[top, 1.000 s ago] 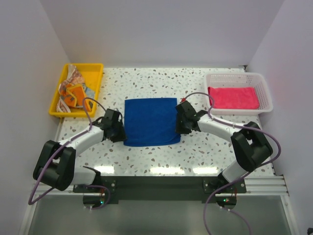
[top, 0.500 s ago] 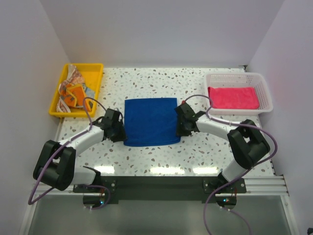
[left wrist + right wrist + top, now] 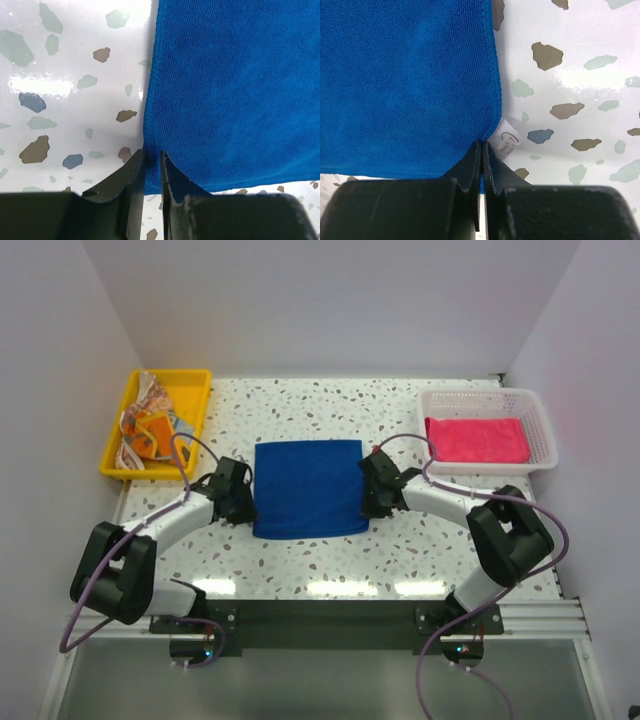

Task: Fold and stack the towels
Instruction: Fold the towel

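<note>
The royal blue towel [image 3: 308, 487] lies flat in the middle of the table. My left gripper [image 3: 243, 502] is closing on its near-left edge [image 3: 151, 155]. My right gripper [image 3: 372, 502] is shut on its near-right corner [image 3: 482, 146], beside a white care label [image 3: 506, 138]. The blue cloth fills about half of each wrist view [image 3: 230, 90] [image 3: 405, 80]. The hot pink towel [image 3: 476, 439] lies folded in the white mesh basket [image 3: 541, 430]. The orange and printed towels [image 3: 145, 428] lie crumpled in the yellow tray [image 3: 194, 387].
The yellow tray sits at the far left corner of the speckled table [image 3: 300, 565], the white basket at the far right. White walls close in three sides. Cables loop off both arms.
Both grippers have stayed almost in place at the blue towel's side edges. The towel's near edge has shifted a little; the rest is unchanged.
</note>
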